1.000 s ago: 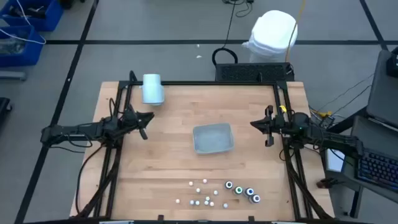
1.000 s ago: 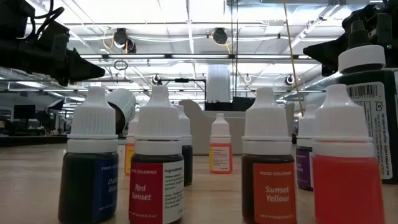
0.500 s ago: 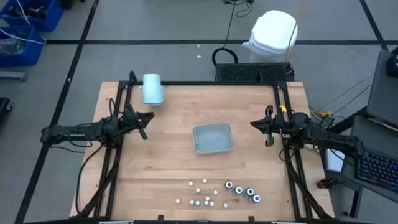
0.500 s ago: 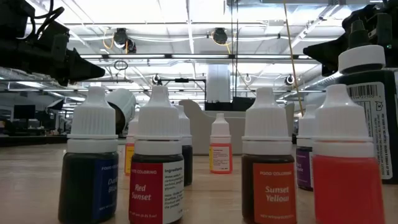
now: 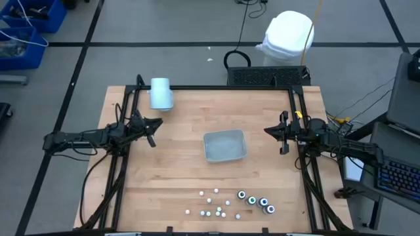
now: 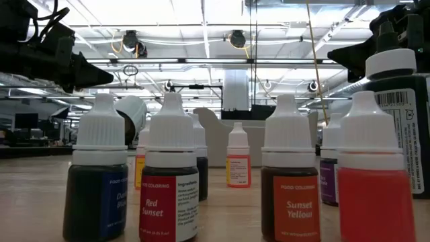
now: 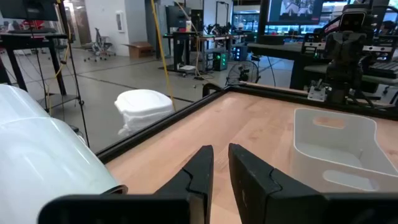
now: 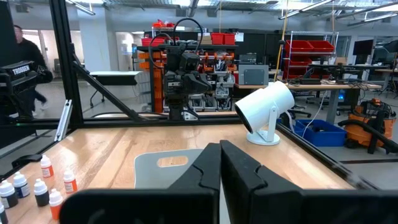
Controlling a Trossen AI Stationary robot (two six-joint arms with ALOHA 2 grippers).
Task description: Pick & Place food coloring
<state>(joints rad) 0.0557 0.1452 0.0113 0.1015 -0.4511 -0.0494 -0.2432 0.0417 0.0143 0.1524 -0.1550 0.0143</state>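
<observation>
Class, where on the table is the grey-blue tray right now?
In the high view the tray sits near the table's middle, between the two arms, with the food coloring bottles clustered nearer the front edge.

Food coloring bottles (image 5: 230, 203) stand upright in a loose cluster at the table's near edge: small white-capped ones (red, yellow, blue, orange), four bigger dark ones (image 5: 256, 200) beside them.

white-capped food coloring bottles (image 6: 168, 175) show red, orange and dark blue at lower frame; grey-blue translucent tray (image 5: 225, 145) at centre; pale blue cylinder (image 5: 161, 93) upper left.
</observation>
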